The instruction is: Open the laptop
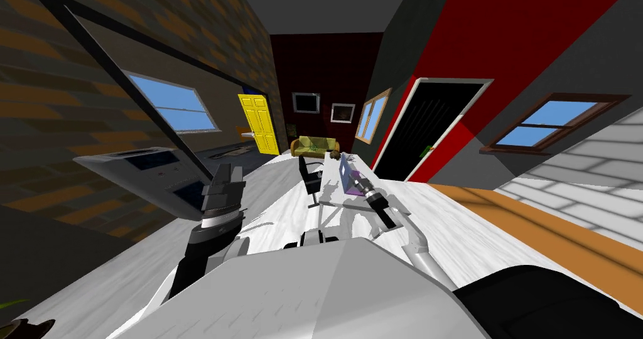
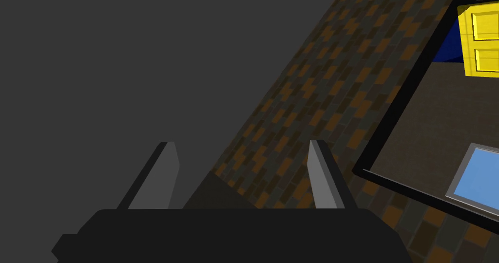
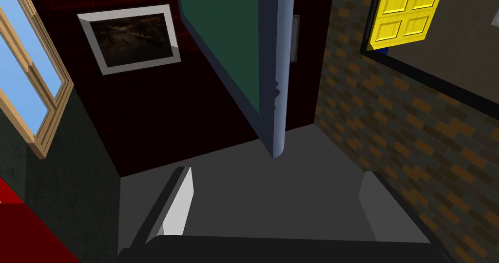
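"Two things first: what is the biggest piece ahead, and what sits on it?"

"A light desk (image 1: pixel 328 196), with a black office chair (image 1: pixel 309 175) just beside it. On the desk sits the laptop (image 1: pixel 347 178), its lid (image 1: pixel 344 169) raised above a purple base (image 1: pixel 355 192)."

"Which arm is at it?"

"The right arm (image 1: pixel 384 211) reaches forward to it; the left arm (image 1: pixel 204 244) is lifted off to the left, well apart from the desk."

"And their ends?"

"The right gripper (image 3: pixel 278 171) points at the lid's thin edge (image 3: pixel 274 94), which lies just beyond the fingertips, in line with the gap; its fingers (image 3: pixel 181 204) stand wide apart, clamped on nothing. The left gripper (image 2: pixel 242 142) is spread too, fingers (image 2: pixel 322 175) apart."
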